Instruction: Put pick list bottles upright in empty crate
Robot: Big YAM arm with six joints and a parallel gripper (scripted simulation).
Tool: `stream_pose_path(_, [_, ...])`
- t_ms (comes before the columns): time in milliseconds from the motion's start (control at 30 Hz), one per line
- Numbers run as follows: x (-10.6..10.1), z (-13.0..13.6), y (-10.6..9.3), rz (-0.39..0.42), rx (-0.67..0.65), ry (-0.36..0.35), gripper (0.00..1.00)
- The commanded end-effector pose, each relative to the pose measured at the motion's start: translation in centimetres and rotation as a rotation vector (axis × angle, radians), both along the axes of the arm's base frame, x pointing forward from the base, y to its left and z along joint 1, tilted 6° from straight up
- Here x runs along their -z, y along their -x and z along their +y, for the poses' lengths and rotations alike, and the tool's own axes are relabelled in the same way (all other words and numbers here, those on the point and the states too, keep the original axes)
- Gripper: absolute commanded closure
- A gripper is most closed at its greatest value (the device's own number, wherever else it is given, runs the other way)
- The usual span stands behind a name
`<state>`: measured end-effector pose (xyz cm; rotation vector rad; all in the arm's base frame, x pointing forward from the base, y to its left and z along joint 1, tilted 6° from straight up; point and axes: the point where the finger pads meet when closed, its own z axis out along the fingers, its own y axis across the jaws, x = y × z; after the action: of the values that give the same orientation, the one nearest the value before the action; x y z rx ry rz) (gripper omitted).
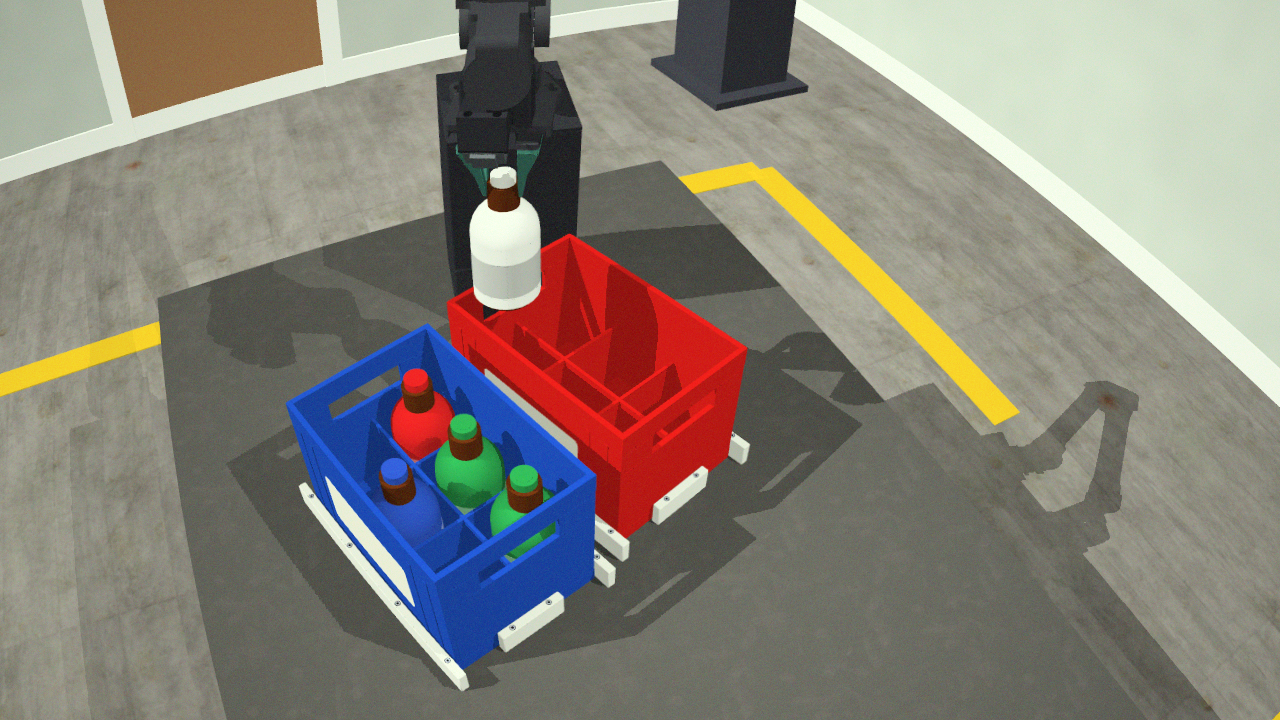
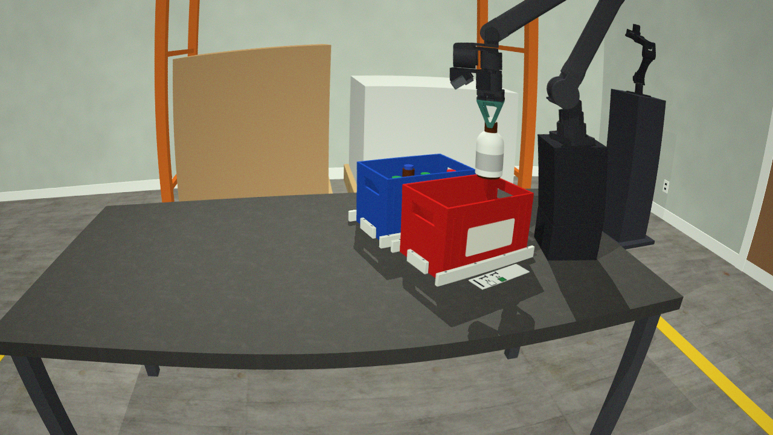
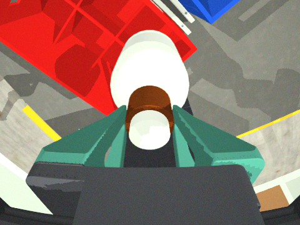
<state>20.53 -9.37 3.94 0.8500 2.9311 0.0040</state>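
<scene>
1. White bottle (image 1: 505,255) (image 2: 489,154) (image 3: 150,69): upright, directly below the claw (image 1: 503,185) (image 2: 490,125) (image 3: 149,112), raised near the red crate's arm-side end.
2. Claw: partly open, fingers gripping the bottle's brown neck.
3. Red crate (image 1: 617,483) (image 2: 427,232) (image 3: 19,37): divided; rim and dividers lie below the bottle's level.
4. Pick list (image 2: 519,272): flat on the table (image 1: 895,582) (image 2: 216,281), beside the red crate's rail (image 2: 486,264).
5. Blue crate (image 1: 447,617) (image 2: 378,200) (image 3: 212,12): alongside; one red bottle (image 1: 420,425), one blue bottle (image 1: 407,514), two green bottles (image 1: 469,474), upright.
</scene>
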Motion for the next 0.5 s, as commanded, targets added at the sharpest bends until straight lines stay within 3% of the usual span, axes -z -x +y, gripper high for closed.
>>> stream_pose_path(0, [-2.35, -1.76, -2.7, -0.068, 0.008, 0.031, 1.0])
stream_pose_path(467, [-2.38, -2.04, -3.19, -0.058, 0.005, 0.027, 1.0])
